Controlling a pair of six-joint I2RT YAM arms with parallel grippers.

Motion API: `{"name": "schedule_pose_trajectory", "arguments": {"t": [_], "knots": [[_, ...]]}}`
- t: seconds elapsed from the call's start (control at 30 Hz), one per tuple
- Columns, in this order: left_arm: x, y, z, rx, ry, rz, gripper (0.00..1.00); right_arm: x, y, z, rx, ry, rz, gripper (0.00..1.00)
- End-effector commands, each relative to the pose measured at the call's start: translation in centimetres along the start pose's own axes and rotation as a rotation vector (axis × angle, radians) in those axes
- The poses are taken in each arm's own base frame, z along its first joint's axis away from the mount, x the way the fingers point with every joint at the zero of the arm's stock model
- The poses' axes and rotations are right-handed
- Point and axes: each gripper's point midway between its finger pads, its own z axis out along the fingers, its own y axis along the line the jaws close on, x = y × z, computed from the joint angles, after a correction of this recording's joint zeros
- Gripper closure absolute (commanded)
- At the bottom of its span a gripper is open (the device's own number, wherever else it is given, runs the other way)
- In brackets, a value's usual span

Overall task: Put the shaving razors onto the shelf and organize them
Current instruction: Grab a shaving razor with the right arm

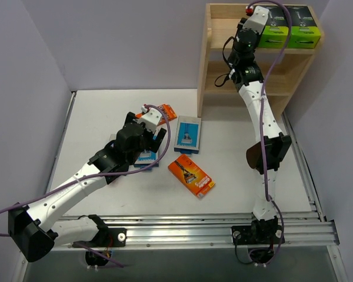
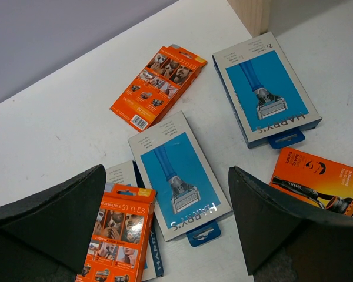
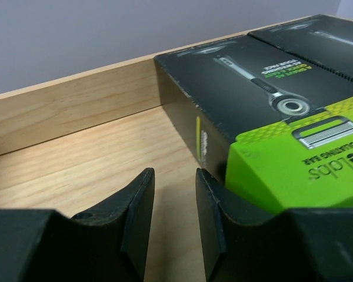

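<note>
The wooden shelf (image 1: 214,53) stands at the back right. Two black boxes with lime-green ends (image 1: 276,27) (image 1: 303,26) lie side by side on its top tier. My right gripper (image 1: 257,16) sits on that tier left of them; in the right wrist view it (image 3: 175,176) is slightly open and empty, its right finger against the nearer box (image 3: 270,117). My left gripper (image 2: 167,171) is open and empty, hovering over a light-blue card (image 2: 179,173). Around it lie orange packs (image 2: 159,85) (image 2: 115,232) (image 2: 323,182) and another blue card (image 2: 265,88). A third blue card (image 2: 146,258) lies under the near orange pack.
The shelf's lower tier (image 1: 282,79) shows nothing on it. The shelf's foot (image 2: 256,12) stands just beyond the far blue card. An aluminium rail (image 1: 194,226) runs along the table's near edge. Purple walls close in the left, back and right.
</note>
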Motion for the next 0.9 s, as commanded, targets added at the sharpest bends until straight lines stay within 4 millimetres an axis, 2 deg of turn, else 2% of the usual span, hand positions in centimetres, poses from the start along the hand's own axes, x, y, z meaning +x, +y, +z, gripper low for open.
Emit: {"name": "schedule_pose_trajectory", "arguments": {"t": [0.0,0.2,0.47,0.5,0.7,0.73,0.77,0.87], "knots": [[-1.5,-0.2,-0.1,0.011,-0.035,-0.029,0.06,-2.1,-1.5,0.9,0.051,-0.069,0.08,0.7],[-1.3,-0.2,0.0,0.01,-0.028,-0.028,0.06,-1.3,-2.7,1.9,0.078,-0.062,0.068,0.7],[-1.1,-0.2,0.2,0.004,-0.02,-0.022,0.06,-0.8,-2.8,2.4,0.085,-0.064,0.064,0.69],[-1.1,-0.2,0.2,0.004,-0.019,-0.023,0.06,-0.8,-2.7,2.4,0.078,-0.064,0.062,0.66],[-1.1,0.0,0.2,-0.008,-0.016,-0.019,0.06,-1.9,-1.8,1.9,0.016,-0.085,0.062,0.46],[-1.1,0.1,0.2,-0.01,-0.018,-0.02,0.06,-2.8,-1.2,1.4,-0.016,-0.1,0.066,0.46],[-1.1,0.2,0.2,-0.013,-0.017,-0.018,0.06,-2.6,-0.8,1.2,-0.024,-0.101,0.06,0.46],[-1.2,0.3,0.1,-0.018,-0.021,-0.017,0.06,-3.8,-0.1,0.4,-0.054,-0.116,0.059,0.48]]}}
